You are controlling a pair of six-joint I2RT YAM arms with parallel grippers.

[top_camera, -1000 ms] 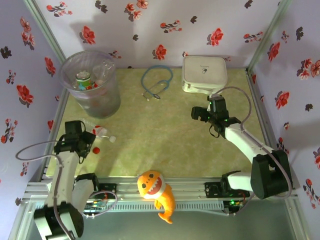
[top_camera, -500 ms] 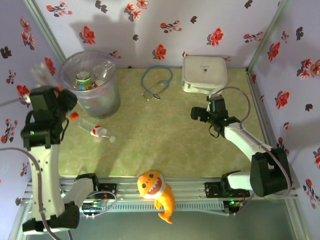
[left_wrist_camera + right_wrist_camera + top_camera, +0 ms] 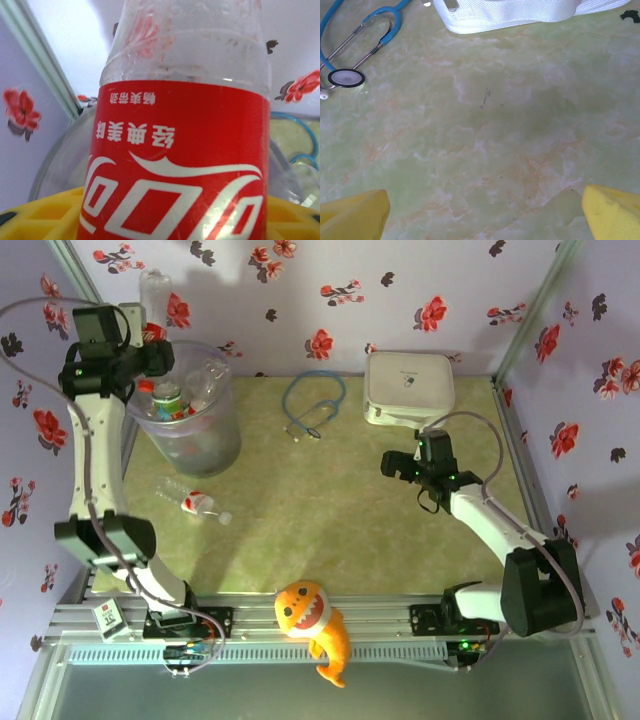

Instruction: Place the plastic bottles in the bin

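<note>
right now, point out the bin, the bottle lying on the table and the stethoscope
bin (image 3: 195,447), top external view, translucent side wall
bottle on the table (image 3: 192,500), top external view, middle of its body
stethoscope (image 3: 346,77), right wrist view, round chest piece

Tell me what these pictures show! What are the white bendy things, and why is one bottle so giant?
Those are two robot arms, each ending in a pincer called a gripper. The wide picture is from a camera overhead; the other two are from small cameras on the arms' wrists, so close things look huge. The left gripper holds a red-labelled bottle by the rim of the bin, which has bottles inside. The right gripper is open and empty. On the table lie another bottle, a blue stethoscope and a white case; an orange toy fish sits on the front rail.
</note>
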